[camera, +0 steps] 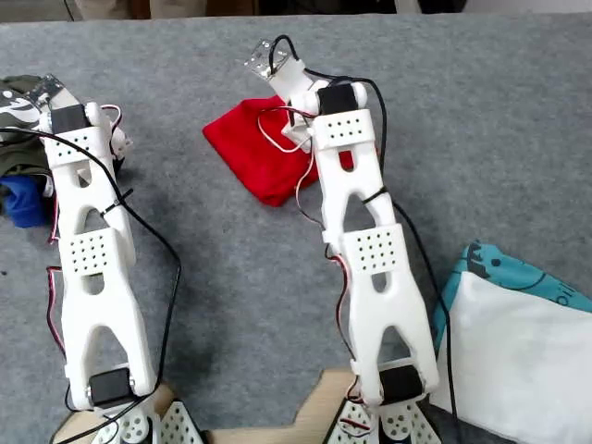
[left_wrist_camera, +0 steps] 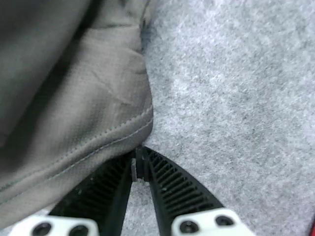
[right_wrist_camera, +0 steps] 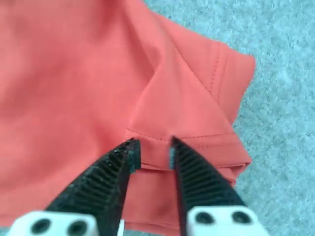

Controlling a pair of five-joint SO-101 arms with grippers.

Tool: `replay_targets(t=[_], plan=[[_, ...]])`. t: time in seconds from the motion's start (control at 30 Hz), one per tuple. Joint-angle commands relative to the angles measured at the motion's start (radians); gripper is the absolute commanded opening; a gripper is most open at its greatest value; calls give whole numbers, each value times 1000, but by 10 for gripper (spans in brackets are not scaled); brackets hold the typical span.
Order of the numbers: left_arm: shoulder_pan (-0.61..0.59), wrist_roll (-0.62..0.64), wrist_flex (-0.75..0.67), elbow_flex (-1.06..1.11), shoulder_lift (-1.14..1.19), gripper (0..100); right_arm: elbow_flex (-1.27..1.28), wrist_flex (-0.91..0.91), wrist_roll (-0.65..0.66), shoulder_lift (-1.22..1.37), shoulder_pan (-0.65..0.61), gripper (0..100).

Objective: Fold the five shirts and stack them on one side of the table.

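Between the parted fingers of the right gripper [right_wrist_camera: 152,153] lies a hemmed fold of the red shirt [right_wrist_camera: 74,73] - the jaws straddle the stitched edge but are not yet closed on it. That shirt sits bunched near the far middle of the grey table [left_wrist_camera: 236,88]. The left gripper [left_wrist_camera: 140,166] has its fingers pressed together at the hem of an olive-grey shirt [left_wrist_camera: 74,98], part of the heap at the table's left edge; whether cloth is caught between them I cannot tell. A teal-and-white shirt [camera: 518,342] lies at the near right. The fold of the red shirt looks to be just starting - next the right jaws would need to close on all the hem layers before lifting.
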Motion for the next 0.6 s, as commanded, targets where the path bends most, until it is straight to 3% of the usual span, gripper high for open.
replay_targets(t=[0.0,0.3,0.47,0.57], plan=[[6,2,-18,-40,-28,18,-39,-3,9,-5,-19,156],[6,2,-18,-40,-28,18,93,-115,6,28,-28,148],[6,2,-18,-40,-28,18,36,-132,8,31,4,16],[6,2,-18,-40,-28,18,-13,-163,9,30,27,29]])
